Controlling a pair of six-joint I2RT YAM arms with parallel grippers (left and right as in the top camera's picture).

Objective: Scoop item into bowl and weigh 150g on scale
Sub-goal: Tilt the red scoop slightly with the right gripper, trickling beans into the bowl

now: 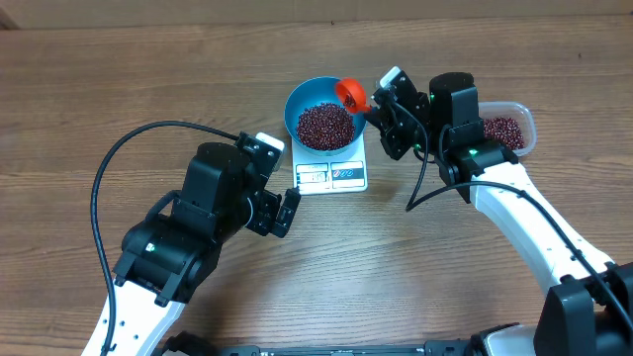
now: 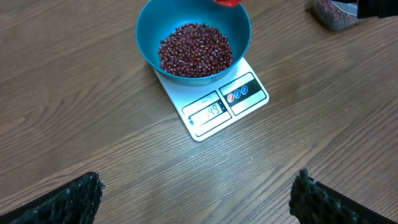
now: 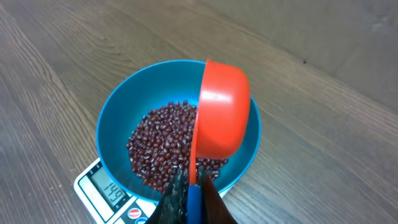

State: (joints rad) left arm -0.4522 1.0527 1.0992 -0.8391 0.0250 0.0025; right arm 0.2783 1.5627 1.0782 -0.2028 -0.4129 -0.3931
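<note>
The beans cover part of the bottom of the blue bowl, which sits on the white scale just ahead of and below the right end effector. That arm reaches in with its wrist bent down, clamped shut on the handle of an orange scoop that is tipped on its side over the bowl's rim. A clear container of beans sits behind it. The left end effector is spread wide and empty above the bare table, with the scale ahead of it. Both wrist views show 149 on the display; from overhead it is unreadable.
</note>
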